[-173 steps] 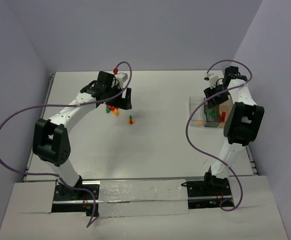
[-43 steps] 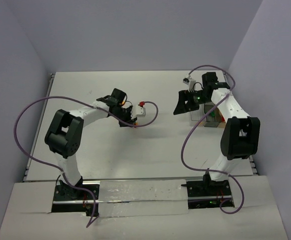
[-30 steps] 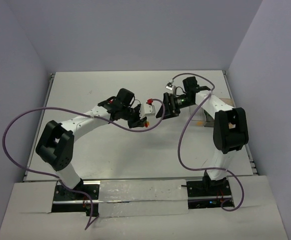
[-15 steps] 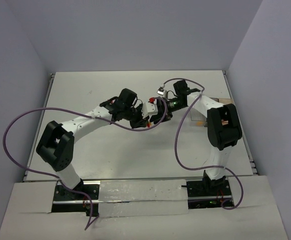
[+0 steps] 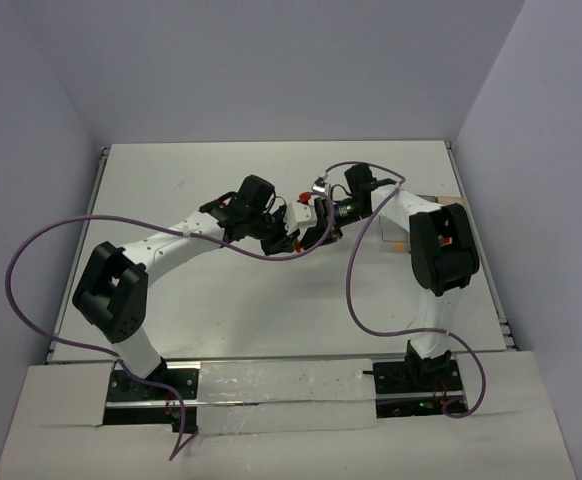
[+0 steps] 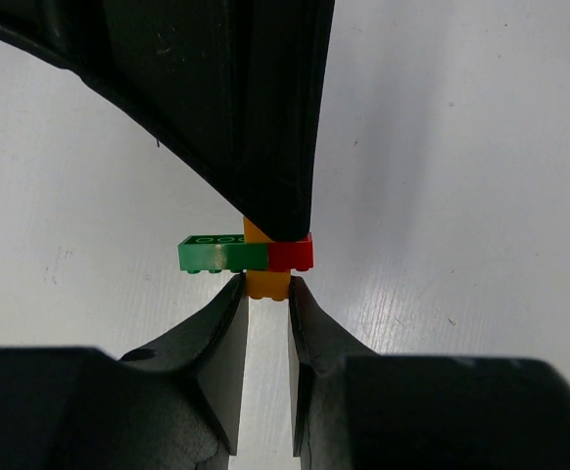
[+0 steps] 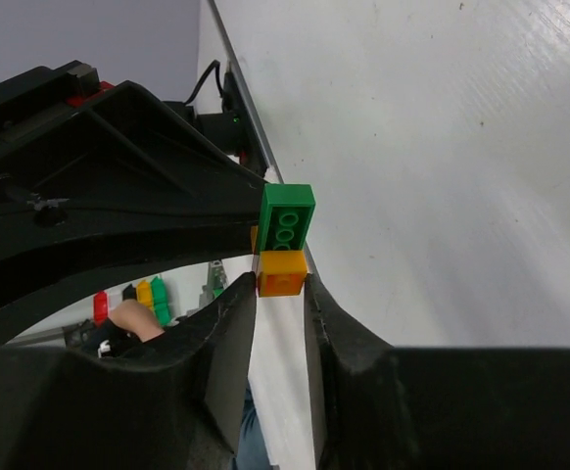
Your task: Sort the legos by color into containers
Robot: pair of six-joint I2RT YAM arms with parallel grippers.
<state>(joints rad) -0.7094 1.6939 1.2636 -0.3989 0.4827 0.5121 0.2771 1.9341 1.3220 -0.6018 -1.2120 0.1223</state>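
A small stack of joined legos hangs above the table's middle: a green brick (image 6: 221, 256) and a red brick (image 6: 292, 255) side by side across an orange brick (image 6: 265, 284). My left gripper (image 6: 265, 286) is shut on the orange brick's near end. My right gripper (image 7: 281, 279) comes from the opposite side, its fingers pressed on both sides of an orange brick (image 7: 282, 272) under the green brick (image 7: 286, 217). In the top view the left gripper (image 5: 287, 243) and right gripper (image 5: 313, 234) meet tip to tip. The containers are mostly hidden behind the right arm; a tan corner (image 5: 449, 201) shows.
The right arm's purple cable (image 5: 356, 290) loops over the table in front of its base. The left arm (image 5: 161, 245) stretches across the left half of the table. Grey walls close in the back and both sides.
The right gripper swung left from the containers to meet the left gripper and closed its jaws onto the stack. The left gripper closed on the stack and moved right.
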